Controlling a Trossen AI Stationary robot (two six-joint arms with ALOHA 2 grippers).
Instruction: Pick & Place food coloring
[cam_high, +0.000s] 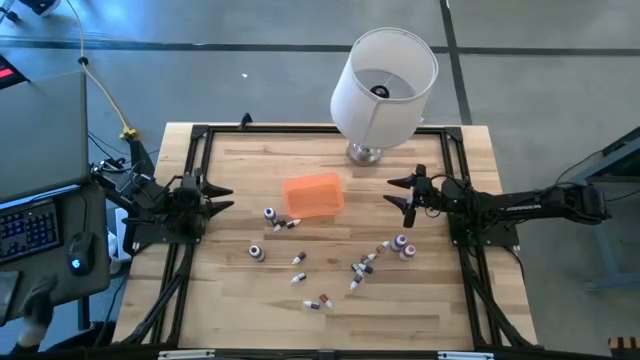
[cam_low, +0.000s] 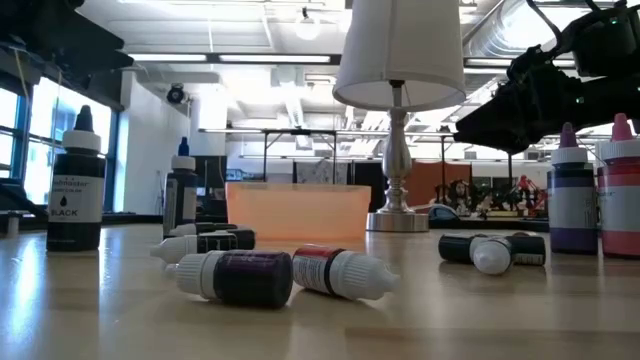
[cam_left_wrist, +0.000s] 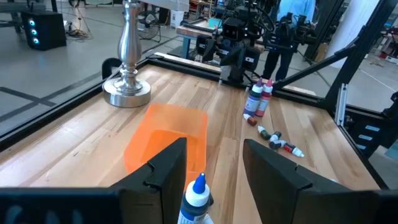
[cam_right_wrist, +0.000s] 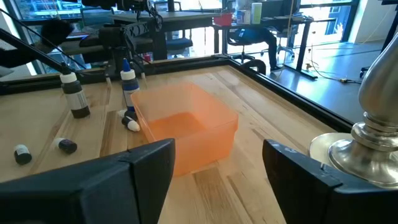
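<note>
A: Food coloring bottles: about a dozen countable from above, loose on the wooden table, none inside the orange box.

B: Appearance?

A: Tiny, mostly whitish caps, dark, blue, red or purple bodies and labels. Most lie on their sides, among them a purple-labelled one base to base with a red-labelled one. A few stand upright, including a black-labelled one.

B: Placement relative to the box?

A: All on the box's near side, spread from just beside it outward; one blue-capped bottle stands between the box and the left gripper.

B: Other items?

A: One translucent orange box; one lamp with white shade and silver base, just behind the box.

B: Grippers?

A: Two. Left gripper at the box's left, fingers apart, holding nothing. Right gripper at the box's right, fingers spread wide, likewise holding nothing.
</note>
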